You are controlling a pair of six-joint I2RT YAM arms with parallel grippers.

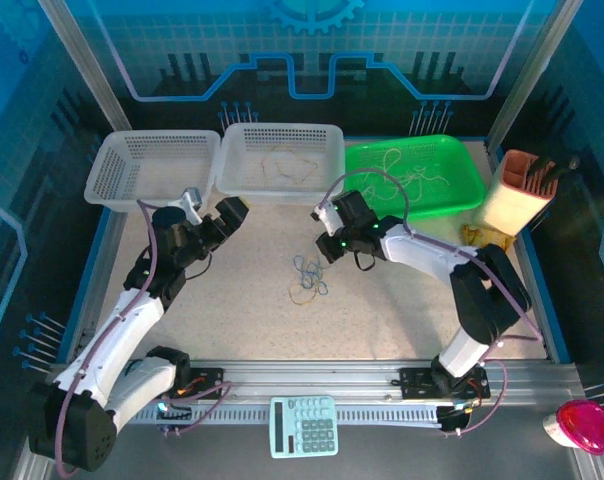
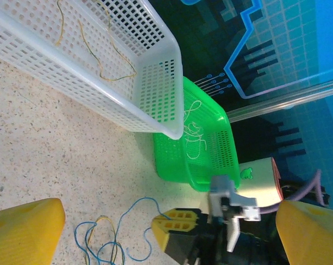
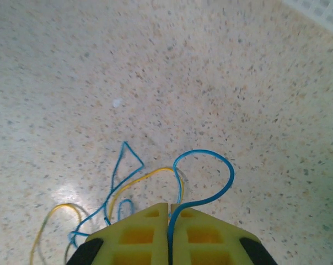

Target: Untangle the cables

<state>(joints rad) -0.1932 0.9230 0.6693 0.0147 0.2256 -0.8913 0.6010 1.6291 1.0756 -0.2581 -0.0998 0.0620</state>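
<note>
Calculator (image 1: 303, 425), green tray (image 1: 465, 182), peach container (image 1: 515, 198)

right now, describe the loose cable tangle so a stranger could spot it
On the speckled table, look in front of the middle white basket. A knot of blue and yellow cables lies there, one blue strand pinched in the right claw. Unlike cords in the basket and green tray, it sits on bare tabletop.

White, black-jointed arms (image 1: 117, 335) carry purple wires (image 2: 309, 189) and yellow end effector fingers (image 3: 136, 234).

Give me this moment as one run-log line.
left claw: open, empty | right claw: shut on blue cable | yellow cable: looped with it on table | task: not yet untangled
</note>
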